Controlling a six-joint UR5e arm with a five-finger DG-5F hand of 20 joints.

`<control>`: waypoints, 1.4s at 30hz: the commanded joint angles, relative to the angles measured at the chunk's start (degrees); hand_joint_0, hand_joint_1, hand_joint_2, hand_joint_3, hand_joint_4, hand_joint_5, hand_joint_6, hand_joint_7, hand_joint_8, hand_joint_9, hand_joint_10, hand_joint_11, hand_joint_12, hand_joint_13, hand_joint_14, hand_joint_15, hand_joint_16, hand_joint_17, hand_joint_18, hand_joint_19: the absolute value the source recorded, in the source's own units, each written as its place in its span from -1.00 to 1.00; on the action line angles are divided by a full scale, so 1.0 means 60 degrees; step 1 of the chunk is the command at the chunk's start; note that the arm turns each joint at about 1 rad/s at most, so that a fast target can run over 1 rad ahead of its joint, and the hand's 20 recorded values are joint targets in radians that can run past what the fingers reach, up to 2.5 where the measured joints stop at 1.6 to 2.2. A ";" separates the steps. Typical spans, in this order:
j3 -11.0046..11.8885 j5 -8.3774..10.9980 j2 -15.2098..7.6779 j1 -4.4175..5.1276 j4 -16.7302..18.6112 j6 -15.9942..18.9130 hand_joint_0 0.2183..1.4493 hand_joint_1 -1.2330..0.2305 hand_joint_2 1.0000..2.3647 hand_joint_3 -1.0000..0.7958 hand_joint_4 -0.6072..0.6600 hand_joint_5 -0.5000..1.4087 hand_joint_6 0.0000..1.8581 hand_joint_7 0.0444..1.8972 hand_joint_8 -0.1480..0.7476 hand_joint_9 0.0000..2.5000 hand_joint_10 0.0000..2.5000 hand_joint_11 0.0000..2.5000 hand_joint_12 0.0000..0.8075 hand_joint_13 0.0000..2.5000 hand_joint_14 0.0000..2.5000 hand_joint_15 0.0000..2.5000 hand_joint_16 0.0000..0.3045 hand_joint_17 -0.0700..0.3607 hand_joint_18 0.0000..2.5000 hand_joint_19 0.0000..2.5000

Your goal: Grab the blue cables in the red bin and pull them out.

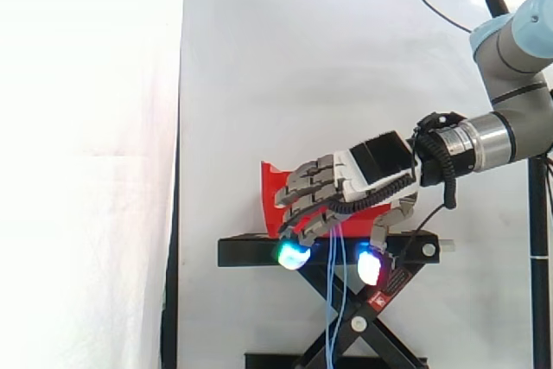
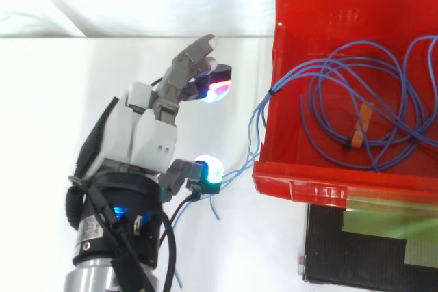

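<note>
Hand [image 2: 147, 135] sits beside bin [image 2: 301, 188]. Cables [image 2: 272, 89] trail over its wall past the hand (contact obscured). Grip cannot be determined. Bin's right side cut off.

A white curtain [image 1: 259, 58] hangs behind a black scissor stand [image 1: 246, 252]; its left part glows brighter, perhaps backlit.
</note>
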 commanded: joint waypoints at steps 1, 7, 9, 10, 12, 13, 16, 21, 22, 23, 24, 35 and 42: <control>0.0003 0.0000 -0.0010 -0.0110 -0.0048 -0.0273 -0.28 -0.64 -1.00 -1.00 0.21 0.08 -0.99 -0.55 -0.10 -0.60 -0.98 -0.57 -0.11 -0.74 -0.99 -0.73 -0.66 -0.14 -0.82 -0.63; 0.0003 0.0000 -0.0010 -0.0183 -0.0224 -0.0551 -0.25 -0.63 -1.00 -1.00 0.21 0.09 -0.99 -0.55 -0.11 -0.60 -0.98 -0.57 -0.12 -0.74 -0.99 -0.73 -0.67 -0.15 -0.83 -0.63; 0.0003 0.0000 0.0005 -0.0197 -0.0253 -0.0625 -0.24 -0.63 -1.00 -1.00 0.21 0.09 -0.99 -0.55 -0.11 -0.60 -0.98 -0.58 -0.12 -0.74 -0.99 -0.73 -0.67 -0.16 -0.83 -0.63; 0.0003 0.0000 0.0005 -0.0212 -0.0253 -0.0669 -0.24 -0.63 -1.00 -1.00 0.21 0.09 -0.99 -0.55 -0.11 -0.60 -0.99 -0.57 -0.12 -0.74 -0.99 -0.73 -0.67 -0.15 -0.83 -0.63; 0.0003 0.0000 0.0005 -0.0227 -0.0253 -0.0698 -0.24 -0.63 -1.00 -1.00 0.21 0.10 -0.99 -0.55 -0.11 -0.59 -0.99 -0.58 -0.12 -0.74 -0.99 -0.73 -0.67 -0.16 -0.83 -0.63; 0.0003 0.0000 0.0005 -0.0227 -0.0253 -0.0713 -0.24 -0.63 -1.00 -1.00 0.22 0.10 -0.99 -0.55 -0.11 -0.59 -0.99 -0.58 -0.13 -0.74 -0.99 -0.73 -0.67 -0.16 -0.83 -0.63; 0.0003 0.0000 0.0005 -0.0241 -0.0253 -0.0756 -0.24 -0.63 -1.00 -1.00 0.22 0.10 -0.99 -0.54 -0.11 -0.59 -0.98 -0.58 -0.13 -0.74 -0.99 -0.73 -0.68 -0.16 -0.83 -0.63; 0.0150 0.0000 0.0005 -0.0241 -0.0253 -0.0771 -0.23 -0.63 -1.00 -1.00 0.22 0.10 -0.99 -0.53 -0.11 -0.59 -0.98 -0.58 -0.13 -0.74 -0.99 -0.73 -0.68 -0.16 -0.83 -0.62; 0.0194 0.0000 0.0005 -0.0241 -0.0253 -0.0786 -0.23 -0.63 -1.00 -1.00 0.22 0.11 -0.99 -0.53 -0.11 -0.59 -0.99 -0.58 -0.13 -0.74 -0.99 -0.73 -0.68 -0.16 -0.83 -0.62; 0.0208 0.0000 0.0005 -0.0241 -0.0253 -0.0800 -0.23 -0.63 -1.00 -1.00 0.21 0.11 -0.99 -0.53 -0.11 -0.59 -0.99 -0.58 -0.13 -0.74 -0.99 -0.73 -0.68 -0.16 -0.83 -0.62; 0.0223 0.0000 0.0005 -0.0241 -0.0253 -0.0800 -0.23 -0.63 -1.00 -1.00 0.23 0.11 -0.99 -0.51 -0.11 -0.59 -0.98 -0.57 -0.13 -0.74 -0.99 -0.73 -0.68 -0.16 -0.83 -0.62; 0.0355 0.0000 0.0005 -0.0241 -0.0297 -0.1093 -0.23 -0.63 -1.00 -1.00 0.24 0.17 -0.99 -0.44 -0.11 -0.58 -0.98 -0.56 -0.13 -0.74 -0.99 -0.72 -0.68 -0.16 -0.82 -0.62; 0.0340 0.0000 -0.0010 -0.0241 -0.0268 -0.1093 -0.22 -0.63 -1.00 -1.00 0.24 0.22 -0.99 -0.40 -0.11 -0.57 -0.98 -0.56 -0.13 -0.73 -0.99 -0.73 -0.68 -0.17 -0.82 -0.63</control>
